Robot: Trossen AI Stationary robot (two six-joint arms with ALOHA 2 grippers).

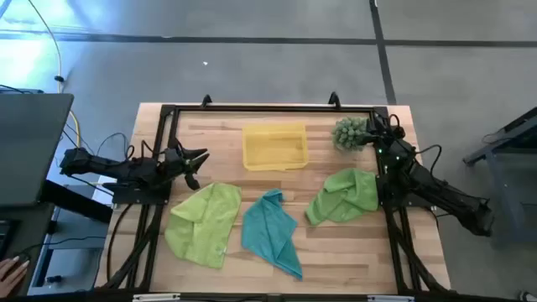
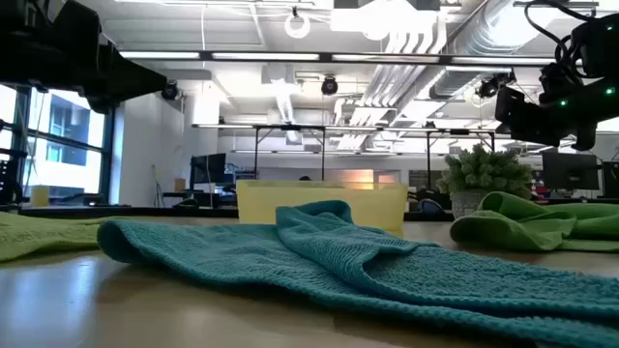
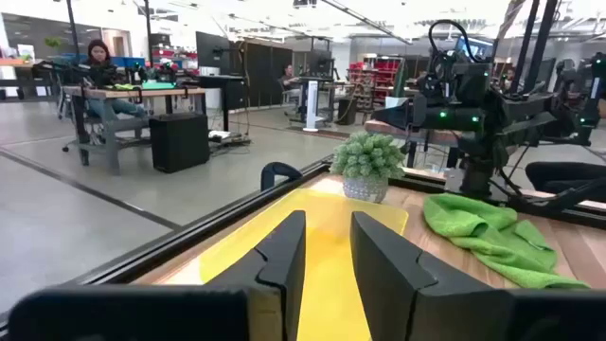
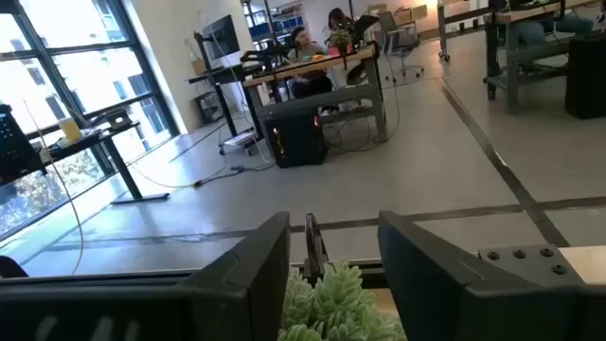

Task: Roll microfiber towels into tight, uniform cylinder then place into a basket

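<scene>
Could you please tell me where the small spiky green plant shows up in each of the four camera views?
High view: plant near the far right corner, right of the yellow basket.
Low view: right of centre, behind the right green towel.
Left wrist view: centre, beyond the basket.
Right wrist view: bottom centre, between the fingers.
Shared landmark: the basket.

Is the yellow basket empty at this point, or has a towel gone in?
Empty. The high view shows the basket with bare yellow floor, and all three towels lie crumpled on the table.
</scene>
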